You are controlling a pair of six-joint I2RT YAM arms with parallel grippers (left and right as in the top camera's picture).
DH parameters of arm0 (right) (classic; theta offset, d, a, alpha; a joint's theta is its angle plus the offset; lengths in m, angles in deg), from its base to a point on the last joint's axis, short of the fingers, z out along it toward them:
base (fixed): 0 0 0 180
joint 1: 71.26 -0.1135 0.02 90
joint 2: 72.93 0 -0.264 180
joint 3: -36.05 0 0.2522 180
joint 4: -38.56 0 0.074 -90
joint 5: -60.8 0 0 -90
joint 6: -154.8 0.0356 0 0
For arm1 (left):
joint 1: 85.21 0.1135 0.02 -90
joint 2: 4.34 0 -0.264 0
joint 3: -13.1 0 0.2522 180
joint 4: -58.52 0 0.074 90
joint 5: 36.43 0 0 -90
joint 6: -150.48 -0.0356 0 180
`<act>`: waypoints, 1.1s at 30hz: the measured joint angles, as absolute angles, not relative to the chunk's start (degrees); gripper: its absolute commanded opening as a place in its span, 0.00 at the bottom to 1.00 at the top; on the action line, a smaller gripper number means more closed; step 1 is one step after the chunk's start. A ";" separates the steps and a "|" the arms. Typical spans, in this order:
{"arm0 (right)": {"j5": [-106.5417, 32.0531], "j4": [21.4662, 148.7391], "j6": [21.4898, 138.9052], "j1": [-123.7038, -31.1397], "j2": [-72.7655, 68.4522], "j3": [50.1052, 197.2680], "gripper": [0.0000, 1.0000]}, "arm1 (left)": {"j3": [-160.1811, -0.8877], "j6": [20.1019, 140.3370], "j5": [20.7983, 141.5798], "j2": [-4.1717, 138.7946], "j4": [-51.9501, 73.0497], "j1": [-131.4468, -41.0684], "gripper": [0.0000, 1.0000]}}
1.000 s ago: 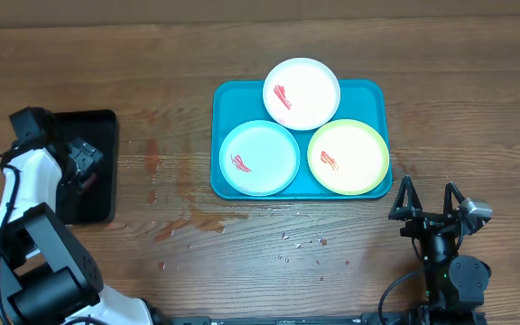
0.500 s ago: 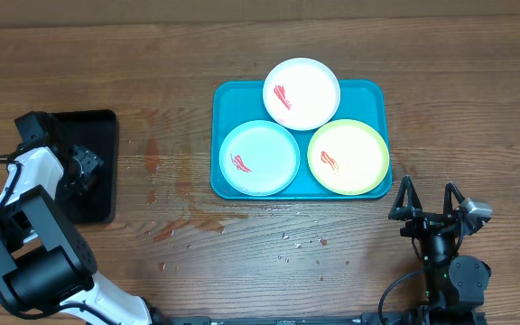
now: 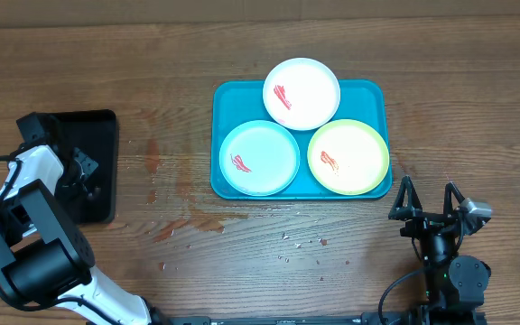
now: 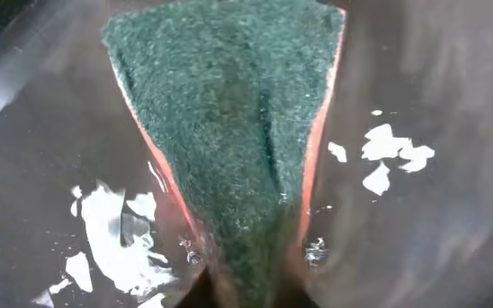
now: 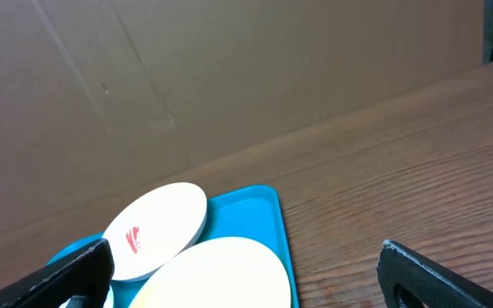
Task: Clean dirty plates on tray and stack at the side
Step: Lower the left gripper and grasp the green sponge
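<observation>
With my left gripper pinching the green-faced orange sponge in the small black plastic tray, I'd lift straight up, while the right gripper stands open.

Wood-grain table with some pale stains — plain brown cardboard wall behind it.

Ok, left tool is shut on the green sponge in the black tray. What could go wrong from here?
The left tool pinches the green-and-orange scouring sponge at one narrow end, so it may twist or slip out when scrubbing.
The round white plastic plate overhangs the far rim of the turquoise rectangular plastic tray; pressing on it could tip it.
The right tool stands open beside the tray, holding nothing, so a scrubbed plate may slide.
</observation>
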State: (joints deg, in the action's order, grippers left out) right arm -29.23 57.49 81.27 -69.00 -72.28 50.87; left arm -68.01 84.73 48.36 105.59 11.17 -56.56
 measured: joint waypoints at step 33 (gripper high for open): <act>-29.23 57.51 81.27 -69.00 -72.28 50.87 1.00 | -68.08 83.86 44.71 107.23 21.14 -56.28 1.00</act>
